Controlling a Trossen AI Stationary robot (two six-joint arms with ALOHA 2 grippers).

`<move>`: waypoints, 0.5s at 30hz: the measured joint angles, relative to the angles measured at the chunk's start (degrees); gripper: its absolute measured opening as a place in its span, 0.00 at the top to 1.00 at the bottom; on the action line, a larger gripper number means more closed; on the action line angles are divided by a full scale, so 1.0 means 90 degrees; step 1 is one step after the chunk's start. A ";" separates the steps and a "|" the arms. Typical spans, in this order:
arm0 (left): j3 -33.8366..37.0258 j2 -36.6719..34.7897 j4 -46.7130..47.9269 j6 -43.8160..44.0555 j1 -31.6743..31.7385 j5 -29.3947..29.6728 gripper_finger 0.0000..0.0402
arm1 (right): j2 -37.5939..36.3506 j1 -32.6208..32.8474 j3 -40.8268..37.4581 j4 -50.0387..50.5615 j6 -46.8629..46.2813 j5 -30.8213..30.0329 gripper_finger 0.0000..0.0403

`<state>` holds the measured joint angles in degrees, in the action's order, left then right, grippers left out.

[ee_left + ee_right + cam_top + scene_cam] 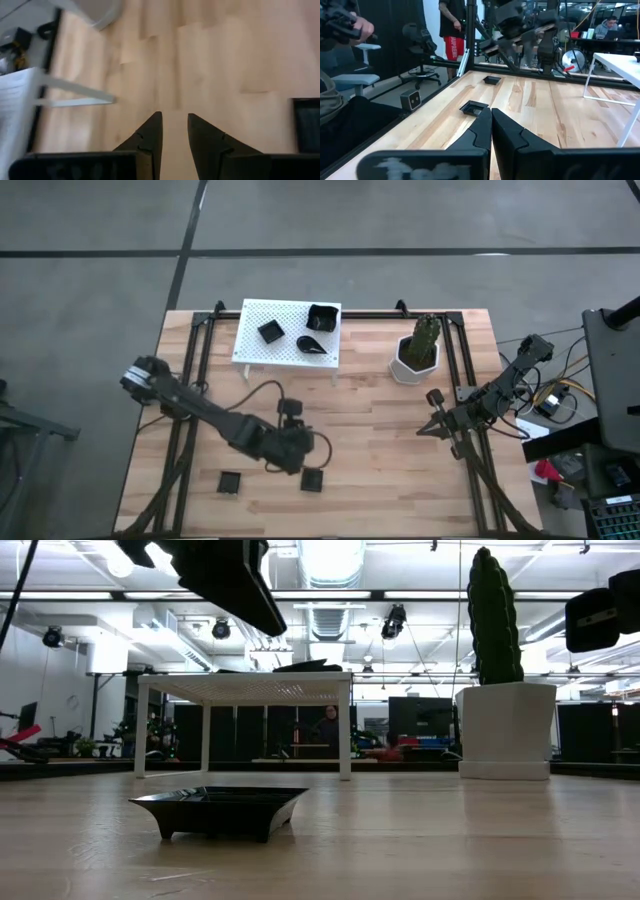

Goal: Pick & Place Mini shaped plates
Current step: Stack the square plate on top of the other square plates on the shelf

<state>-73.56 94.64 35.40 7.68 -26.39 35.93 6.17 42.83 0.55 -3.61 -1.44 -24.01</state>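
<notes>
Risk here sits mostly with the left gripper (300, 442), low in the centre of the high view, just above the small flat square black plate (312, 479) lying on the pale wooden table (380, 470). Its jaws stand a little apart with nothing between them; the left wrist view shows only bare wood in the gap between the dark fingers (150, 135), with that plate's edge (306, 125) off at the right border. If the gripper comes down from where it is, I judge it would close on the table or clip the plate's rim and skate the dish sideways. A low plate with a flared rim gives little to pinch, so a shallow bite could let it tip out on the lift.

A second square black plate (230, 482) lies lower left, well apart from the first. Three more black dishes rest on the white perforated rack (255, 345) at upper centre: a small square (270, 331), a larger raised-rim square (321, 318) and a teardrop (313, 345). Carrying a plate there could knock those, or brush the white pot with green cactus (415, 358) to the rack's right.

The right gripper (428, 430) waits at the right of the frame, jaws pressed together and empty. Which plate shows in the low view's foreground is hard to tell.
</notes>
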 joint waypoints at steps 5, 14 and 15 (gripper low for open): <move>0.0000 0.0329 -0.0394 0.0374 -0.0269 -0.0215 0.78 | -0.0002 0.0002 0.0000 0.0000 0.0002 0.0002 0.98; 0.0000 0.0847 -0.1203 0.0669 -0.0801 -0.0272 0.78 | -0.0002 0.0001 -0.0001 0.0002 0.0000 0.0000 0.98; 0.0000 0.0895 -0.1313 0.0668 -0.0866 -0.0274 0.78 | -0.0002 0.0000 0.0001 0.0000 0.0008 -0.0001 0.98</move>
<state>-73.56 102.69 23.59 13.69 -34.18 33.46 6.15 42.83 0.56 -3.61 -1.37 -24.01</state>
